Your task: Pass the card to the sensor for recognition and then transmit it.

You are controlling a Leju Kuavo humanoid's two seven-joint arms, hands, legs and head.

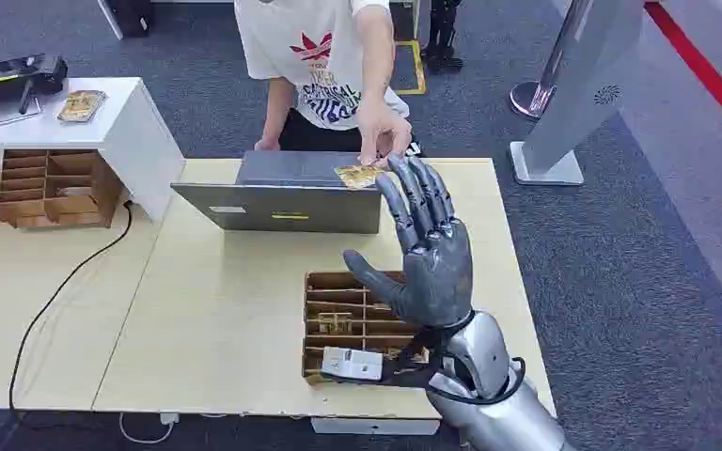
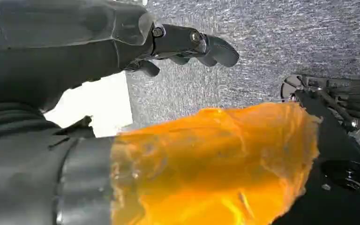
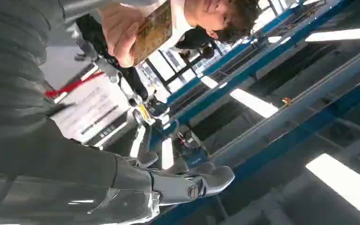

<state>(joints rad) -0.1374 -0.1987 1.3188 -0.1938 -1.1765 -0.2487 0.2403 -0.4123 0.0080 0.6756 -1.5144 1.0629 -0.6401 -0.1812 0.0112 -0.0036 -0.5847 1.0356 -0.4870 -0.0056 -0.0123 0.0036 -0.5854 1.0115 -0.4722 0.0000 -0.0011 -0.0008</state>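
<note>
A person's hand (image 1: 381, 127) reaches over the table and pinches a gold patterned card (image 1: 357, 176) above the open grey laptop. My right hand (image 1: 428, 249) is raised upright just right of the card, with its fingers spread and fingertips close beside the card's edge. It holds nothing. In the right wrist view the card (image 3: 152, 30) sits in the person's hand (image 3: 119, 33), apart from my thumb (image 3: 206, 180). My left hand (image 2: 187, 44) hangs over grey carpet, fingers loosely apart and holding nothing.
A wooden slotted card tray (image 1: 353, 319) with a few cards stands on the pale table (image 1: 216, 310) under my right forearm. At the left are a white cabinet (image 1: 132, 122), another wooden organiser (image 1: 52, 188) and a black cable (image 1: 66, 282). A grey kiosk stand (image 1: 573, 103) stands at the right.
</note>
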